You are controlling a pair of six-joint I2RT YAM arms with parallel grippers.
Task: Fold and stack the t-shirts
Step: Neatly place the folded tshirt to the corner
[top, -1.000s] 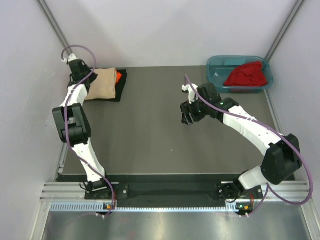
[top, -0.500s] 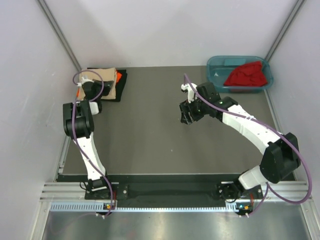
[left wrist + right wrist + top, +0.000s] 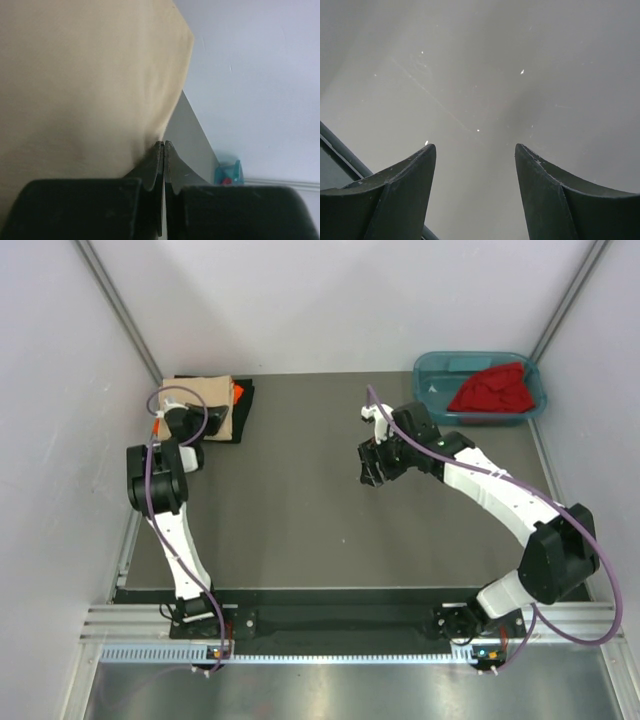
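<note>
At the table's back left lies a folded stack of t-shirts: the beige one (image 3: 203, 398) on top, a sliver of the orange one (image 3: 237, 392) below it, and the black one (image 3: 244, 412) at the bottom. My left gripper (image 3: 214, 421) is over the top of the stack and is shut with nothing between its fingers. In the left wrist view its tips (image 3: 164, 143) meet at the border of the beige cloth (image 3: 75, 75). The dark red t-shirt (image 3: 492, 390) lies bunched in the teal tub (image 3: 430, 366). My right gripper (image 3: 375, 468) hangs open over bare table (image 3: 495, 75), its tips (image 3: 475, 150) wide apart.
The teal tub stands at the back right corner and shows small in the left wrist view (image 3: 229, 172). White walls close in the table on three sides. The dark tabletop (image 3: 300, 510) stretches between the two arms.
My left arm has drawn back from the stack's far left side, and its gripper now is over the top of the stack. The right arm has barely shifted.
</note>
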